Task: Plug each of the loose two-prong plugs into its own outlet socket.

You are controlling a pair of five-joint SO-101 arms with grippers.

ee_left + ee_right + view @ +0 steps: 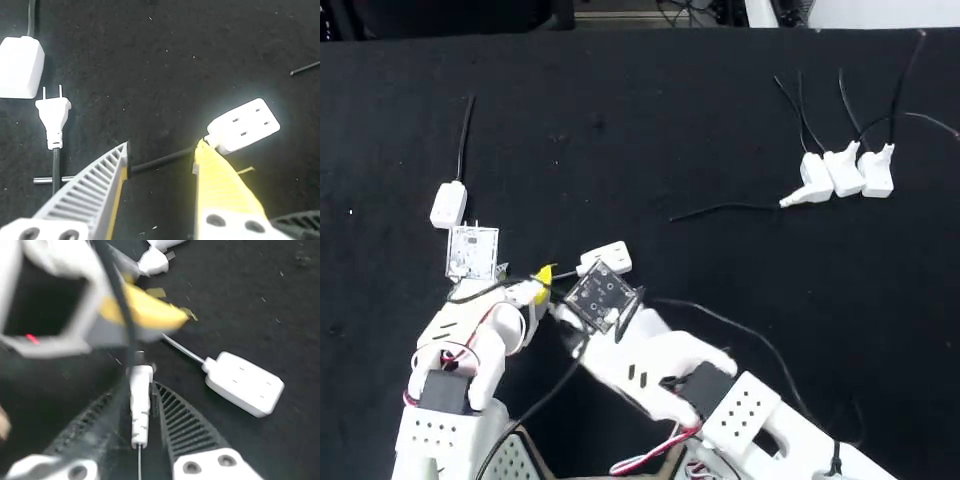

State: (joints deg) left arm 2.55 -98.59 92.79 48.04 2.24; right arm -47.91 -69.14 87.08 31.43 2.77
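A white outlet socket (605, 258) lies flat on the black table (650, 130), just past both arms. My left gripper (162, 150) is open beside it, its yellow finger (220, 185) almost touching the socket (245, 125), and a black cable (160, 160) crosses between its tips. A loose white two-prong plug (52, 112) lies on the table off to the grey finger's side. My right gripper (141, 390) is shut on another white two-prong plug (140, 405), held lengthwise between its black fingers, a short way from the socket (245, 382).
A white adapter block (448, 203) with a black lead sits beyond the left arm. Three white plug pieces (840, 172) with black cords cluster at the far right. A loose black wire (720, 210) lies mid-table. The two wrists crowd close together.
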